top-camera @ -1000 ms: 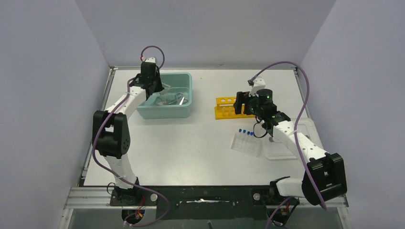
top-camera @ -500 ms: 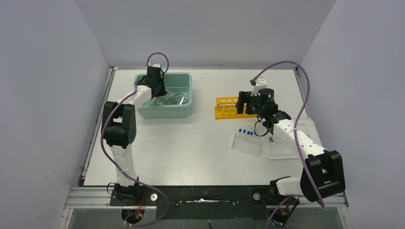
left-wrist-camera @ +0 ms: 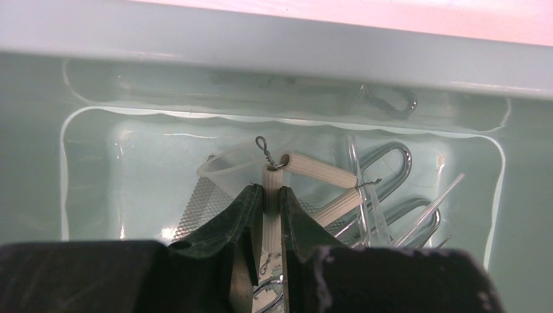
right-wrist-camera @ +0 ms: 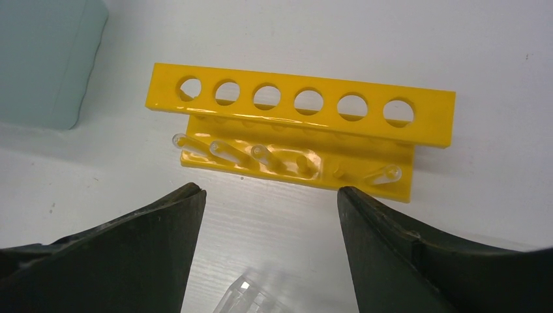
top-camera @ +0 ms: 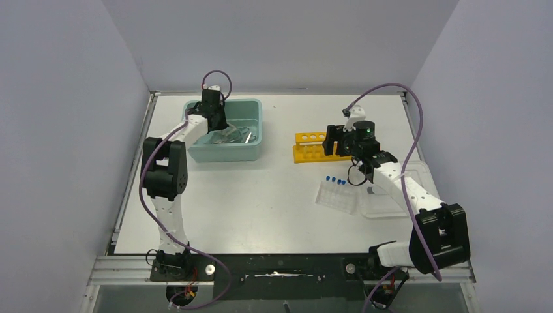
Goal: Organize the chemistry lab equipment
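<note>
Over the last second the left arm has mostly just lowered the left hand [left-wrist-camera: 270, 193] within the left part of the teal tub [top-camera: 225, 155]. In the last half of that second it has barely moved, so it seems to have settled there. The tub sits by the far-left corner of the counter [top-camera: 261, 215].

The left hand is pinched narrow on one leg of a white ribbed triangle [left-wrist-camera: 323, 171], a wire frame with ribbed sleeves. It holds the triangle low in the tub, above a piece of wire mesh [left-wrist-camera: 201, 203]. The looped handles of the metal forceps [left-wrist-camera: 399, 163] and some clear droppers [left-wrist-camera: 445, 194] lie just beside it, toward the tub's right end.

My reading is that this piece is now where it belongs and only needs letting go. It could snag on the forceps handles as it drops.

The right arm has hardly shifted. The right hand [right-wrist-camera: 269, 199] stands wide and holds nothing. It hovers over the yellow rack [right-wrist-camera: 287, 124], which stands on the right half of the counter, toward the far edge. A few small clear tubes lie on the rack's pegs.

The blue-capped tubes [top-camera: 335, 180] wait on the counter nearer the right edge, apart from both hands and not yet sorted. Much of the job is therefore still open.
</note>
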